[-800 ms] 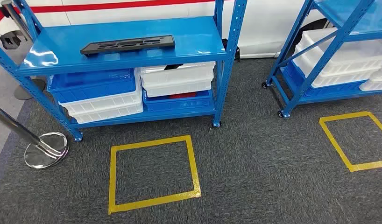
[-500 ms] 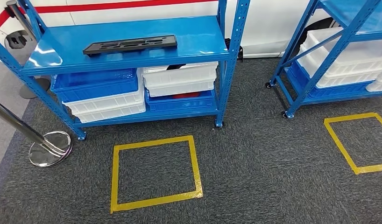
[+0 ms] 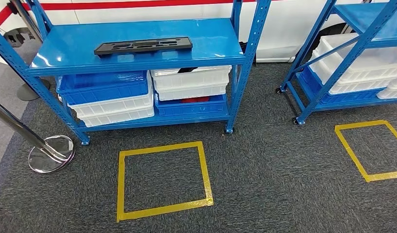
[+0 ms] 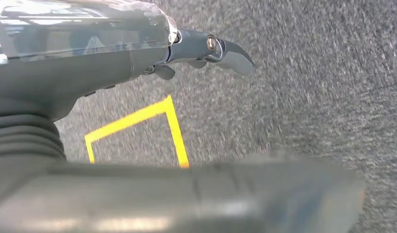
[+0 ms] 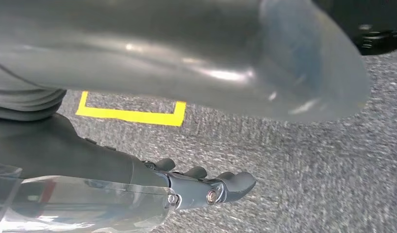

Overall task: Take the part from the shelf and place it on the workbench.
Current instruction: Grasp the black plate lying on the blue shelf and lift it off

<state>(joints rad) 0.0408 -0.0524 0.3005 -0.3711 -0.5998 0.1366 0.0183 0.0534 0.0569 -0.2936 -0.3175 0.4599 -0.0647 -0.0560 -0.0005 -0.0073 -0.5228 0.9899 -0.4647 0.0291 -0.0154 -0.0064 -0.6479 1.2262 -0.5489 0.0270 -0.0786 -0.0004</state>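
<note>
Nothing is done yet: the part (image 3: 143,46) lies on the far shelf (image 3: 80,52); left hand (image 4: 206,51) and right hand (image 5: 206,187) hang empty, fingers loose.

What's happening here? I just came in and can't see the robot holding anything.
Nothing is being handled yet. The black part lies flat on the top level of the blue shelf, untouched. Both arms hang down over the grey carpet: the left hand and the right hand hold nothing, fingers loosely extended. A yellow taped square marks the floor in front of the shelf.
</note>
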